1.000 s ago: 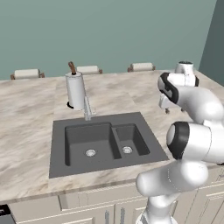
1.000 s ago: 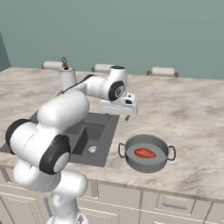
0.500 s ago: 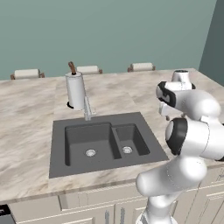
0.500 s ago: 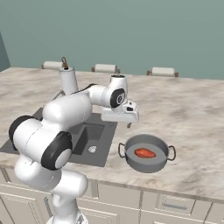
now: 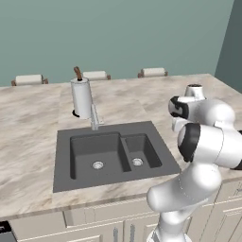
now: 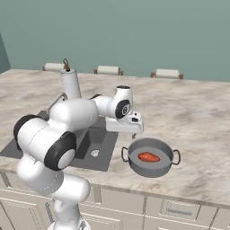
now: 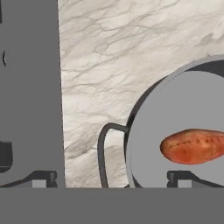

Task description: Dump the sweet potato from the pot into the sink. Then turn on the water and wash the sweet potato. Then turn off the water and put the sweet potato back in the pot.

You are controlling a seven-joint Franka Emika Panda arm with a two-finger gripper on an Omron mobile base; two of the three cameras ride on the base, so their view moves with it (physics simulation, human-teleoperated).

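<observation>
The gripper [image 6: 133, 134] (jaws spread, empty) has been lowered toward the pot [image 6: 151, 157] at lower right; its handle [image 7: 105, 153] looks targeted next.

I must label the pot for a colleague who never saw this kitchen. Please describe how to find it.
Start at the dark double sink in the marble counter. Beside its smaller basin, near the counter's front edge, sits the pot: round, shallow, grey, with two loop handles, holding an orange sweet potato.

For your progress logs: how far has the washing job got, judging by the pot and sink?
Done: nothing. The sweet potato lies in the pot on the counter, right of the sink. In hand: the open tool hovers above the pot's near handle. Left: dumping, washing, returning.
</observation>
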